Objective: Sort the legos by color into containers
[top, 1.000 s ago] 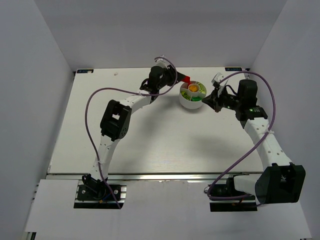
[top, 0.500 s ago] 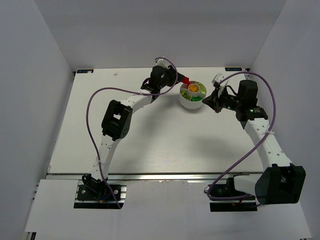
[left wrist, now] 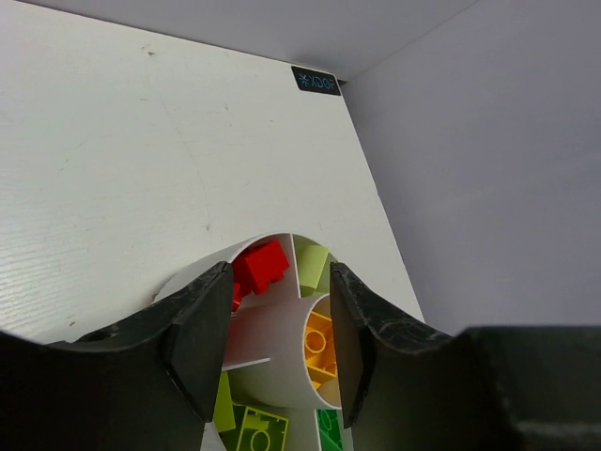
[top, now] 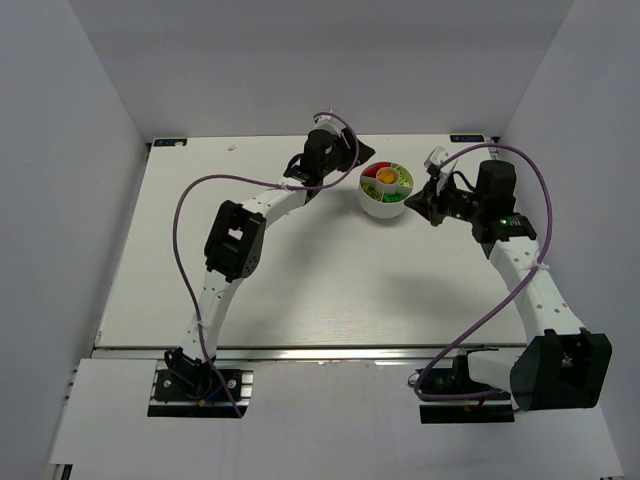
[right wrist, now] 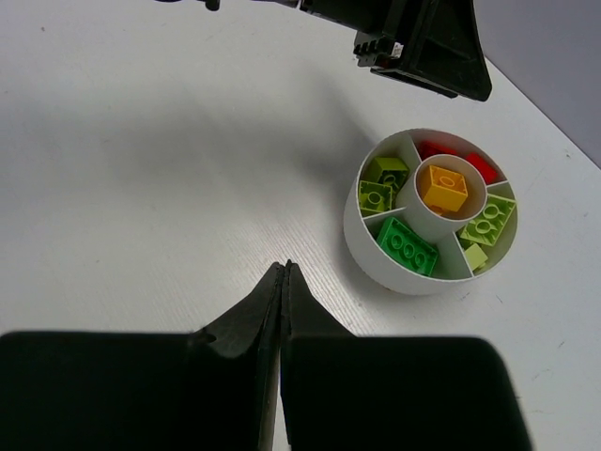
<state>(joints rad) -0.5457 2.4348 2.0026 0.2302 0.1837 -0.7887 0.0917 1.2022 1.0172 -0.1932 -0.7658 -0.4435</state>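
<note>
The round white dish (top: 385, 205) stands at the back middle of the table. Its wedges hold red legos (right wrist: 481, 167), yellow-green legos (right wrist: 488, 221) and a darker green lego (right wrist: 408, 246); the centre cup holds an orange lego (right wrist: 443, 186). My left gripper (top: 361, 154) is open and empty just above the dish's far left rim; in the left wrist view (left wrist: 277, 319) its fingers frame a red lego (left wrist: 261, 268) and the orange lego (left wrist: 319, 343). My right gripper (top: 415, 203) is shut and empty, high over the table just right of the dish (right wrist: 376, 246).
Grey walls close in the table at the back and on both sides. A small black label (left wrist: 315, 81) sits at the table's back edge. The left arm's wrist (right wrist: 423, 47) hangs over the dish's far side.
The left gripper held a red lego over the dish's far left rim; now its jaws are open and the red lego lies in the red wedge. The right arm has not moved.
</note>
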